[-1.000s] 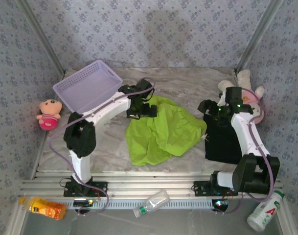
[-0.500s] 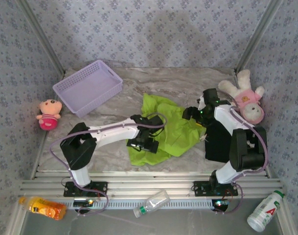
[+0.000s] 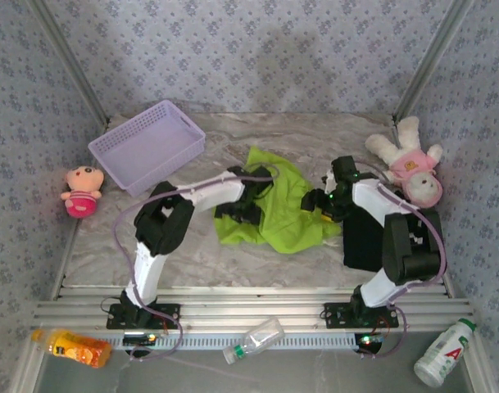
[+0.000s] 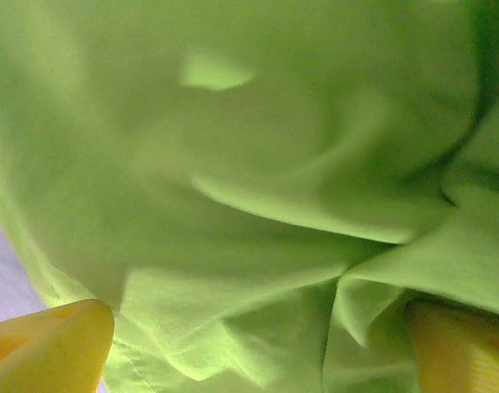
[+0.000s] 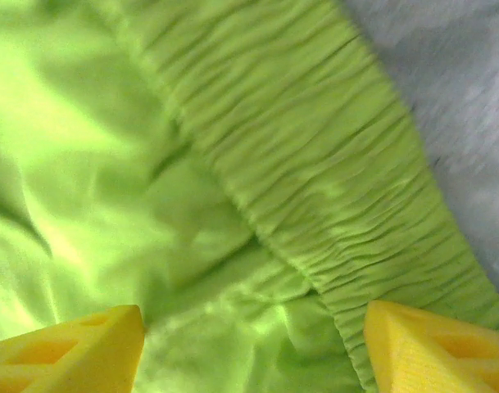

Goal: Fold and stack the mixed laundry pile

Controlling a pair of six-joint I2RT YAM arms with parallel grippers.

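**Spotter:** Both arms swung inward and the green garment (image 3: 286, 213) bunched at centre. Jaws?

**Me:** I saw my left gripper (image 4: 265, 348) and right gripper (image 5: 253, 348) spread over its folds. I feared pinching several layers together and wadding it. The black shirt (image 3: 365, 244) lay at four o'clock. The basket (image 3: 142, 147) at ten held nothing.

Robot lab test cell dressed up as a home corner, not a real room. Walls are blue-grey floral backdrop sheets (image 3: 257, 49) hung on bare metal poles (image 3: 69, 61). The marble-look tabletop (image 3: 306, 135) ends in aluminium rails (image 3: 257, 311) at the near edge, with two arm bases (image 3: 138, 315) bolted on and cables running loose. The rest is household props: lavender basket (image 3: 142, 143), two pink plush toys (image 3: 81, 190), lime-green bottoms, black T-shirt (image 3: 364, 241), and three drink bottles (image 3: 253, 340) lying in front of the rails.
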